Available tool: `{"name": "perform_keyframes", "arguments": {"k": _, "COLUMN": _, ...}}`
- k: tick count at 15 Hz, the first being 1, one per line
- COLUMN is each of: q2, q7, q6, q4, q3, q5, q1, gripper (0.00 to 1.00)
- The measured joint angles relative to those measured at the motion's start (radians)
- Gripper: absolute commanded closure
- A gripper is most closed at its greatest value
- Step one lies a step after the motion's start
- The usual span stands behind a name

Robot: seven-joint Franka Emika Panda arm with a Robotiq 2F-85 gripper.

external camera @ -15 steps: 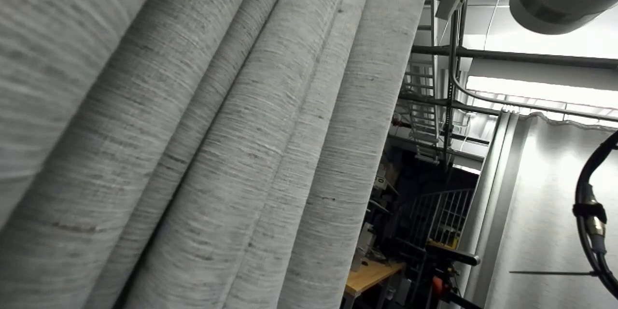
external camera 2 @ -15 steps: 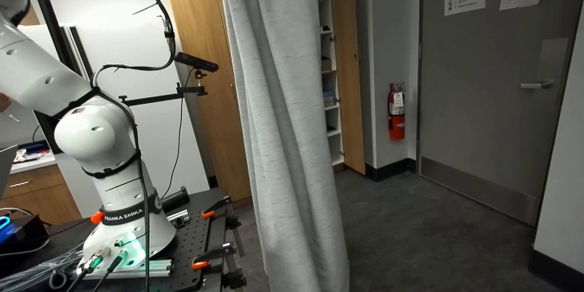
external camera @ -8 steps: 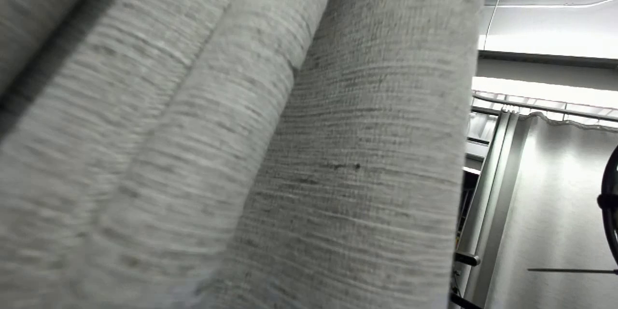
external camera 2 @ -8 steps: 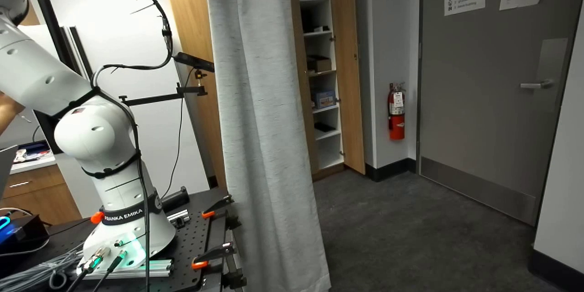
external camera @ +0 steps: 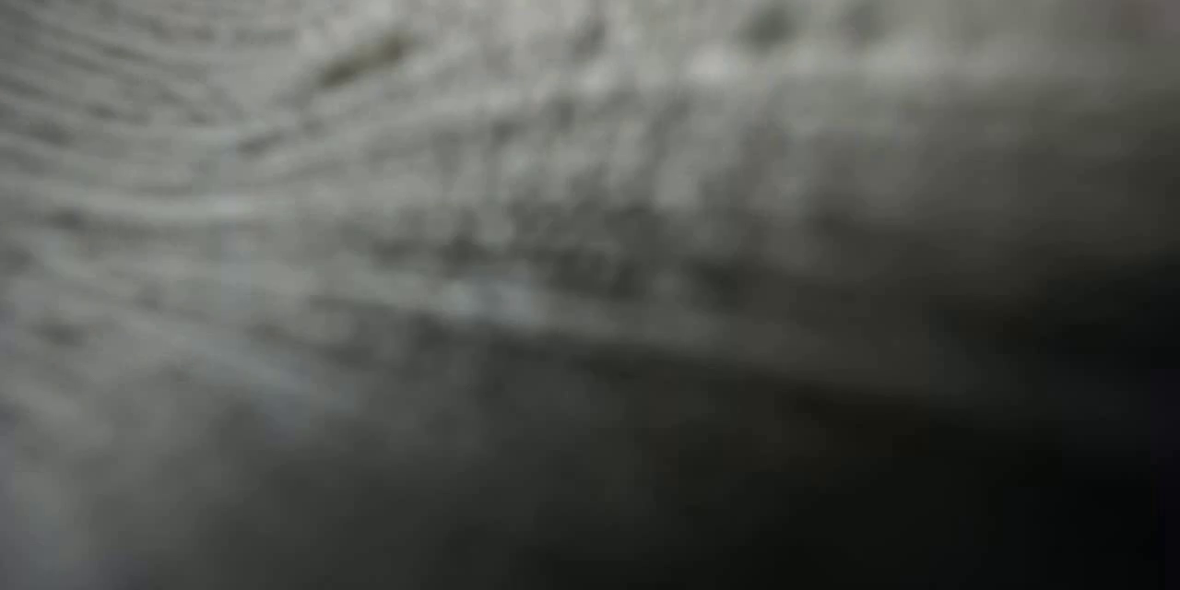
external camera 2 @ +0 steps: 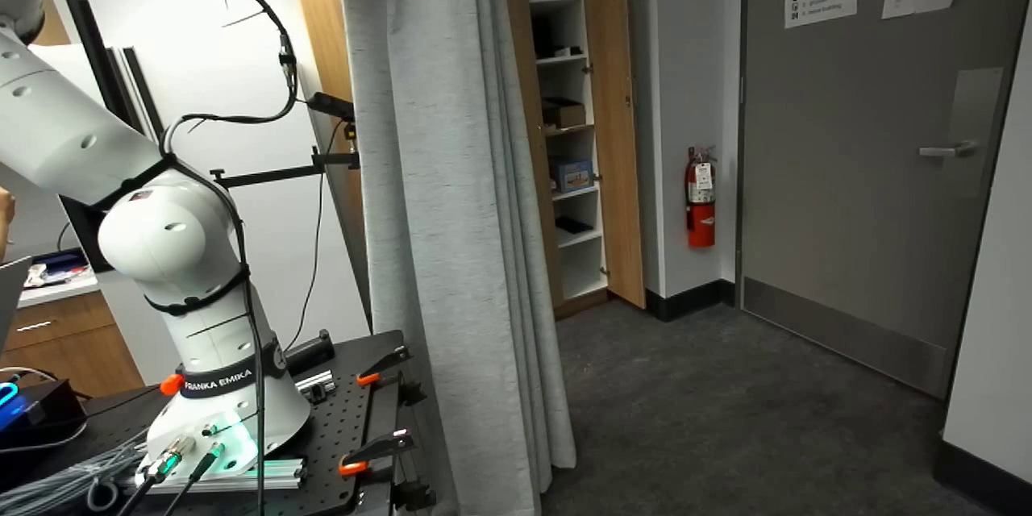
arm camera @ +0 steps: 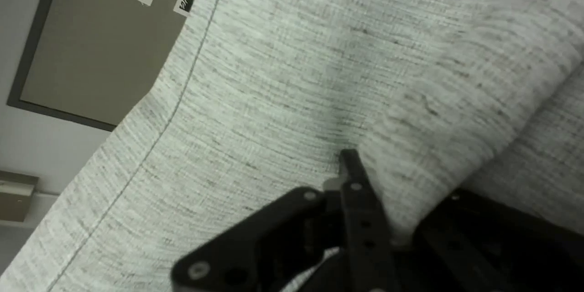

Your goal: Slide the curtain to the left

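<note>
Curtain (external camera 2: 451,218): hangs in an exterior view between the arm (external camera 2: 81,129) and the open cabinet (external camera 2: 609,121); it has just shifted toward that picture's left. Top out of sight.
Cloth (external camera: 369,157): now fills an exterior view from edge to edge, blurred, dark at lower right; the strip of room beside it in the earlier frame is gone.
Slide: judged under way, in the direction asked if left is read from the picture showing the arm; the intended end point cannot be settled.
Pleats: tight folds gather along the curtain's right side, where the earlier frame shows a flatter panel.
Pincer (arm camera: 404,191): clenched on a fold of the curtain, which narrows between its dark fingers (arm camera: 351,171). Hold appears sound.
Hem (arm camera: 114,164): stitched band at an outer edge, apart from the pincer.
Arm, upper section: slightly lower and further left than earlier, matching the cloth.
Black camera (external camera 2: 329,106): right end hidden by curtain, more than earlier; snagging on its bracket (external camera 2: 278,175) is judged the main risk.
Table (external camera 2: 347,411): curtain passes behind its edge and clamps (external camera 2: 379,450); contact cannot be told.
Extinguisher (external camera 2: 701,197), door (external camera 2: 855,137): no change noted.
</note>
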Motion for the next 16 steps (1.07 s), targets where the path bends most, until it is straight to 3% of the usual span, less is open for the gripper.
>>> {"name": "perform_keyframes", "arguments": {"k": 8, "q2": -0.002, "q7": 0.020, "q6": -0.001, "q4": 0.022, "q3": 0.045, "q5": -0.056, "q1": -0.026, "gripper": 1.00}}
{"name": "perform_keyframes", "arguments": {"k": 16, "q2": 0.031, "q7": 0.102, "q6": -0.002, "q4": 0.052, "q3": 0.131, "q5": -0.189, "q1": -0.214, "gripper": 1.00}}
